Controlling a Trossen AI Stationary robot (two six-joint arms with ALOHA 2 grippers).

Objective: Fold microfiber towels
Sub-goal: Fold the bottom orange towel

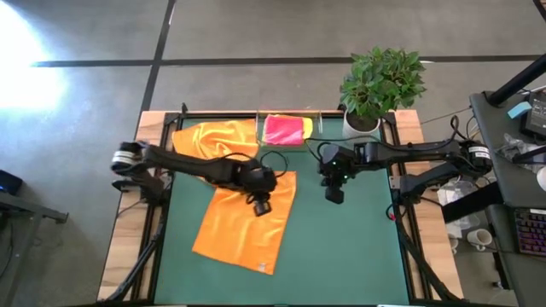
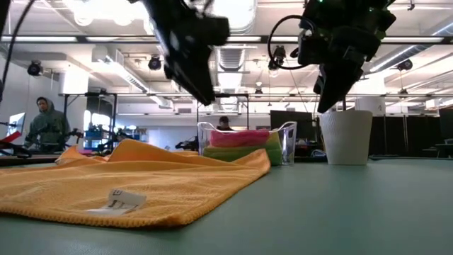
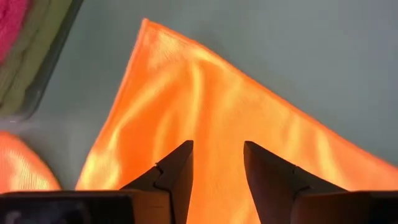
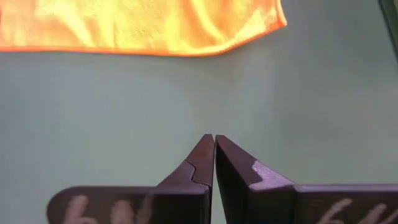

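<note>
One orange towel [image 1: 247,222] lies spread flat on the green mat, with a white label [image 2: 117,202] near its near edge. A second orange towel [image 1: 213,138] lies crumpled at the far left. Pink, yellow and green towels [image 2: 244,145] lie stacked in a clear tray [image 1: 286,130] at the far edge. My left gripper [image 3: 217,162] is open and hangs above the flat towel's far right part [image 1: 260,203], clear of it in the low view [image 2: 204,95]. My right gripper [image 4: 214,140] is shut and empty above bare mat [image 1: 334,192], to the right of that towel.
A potted plant [image 1: 384,81] in a white pot [image 2: 347,138] stands at the far right corner. Bare mat [image 1: 350,247] lies to the right of and in front of the flat towel. A person [image 2: 46,124] stands in the room beyond the table.
</note>
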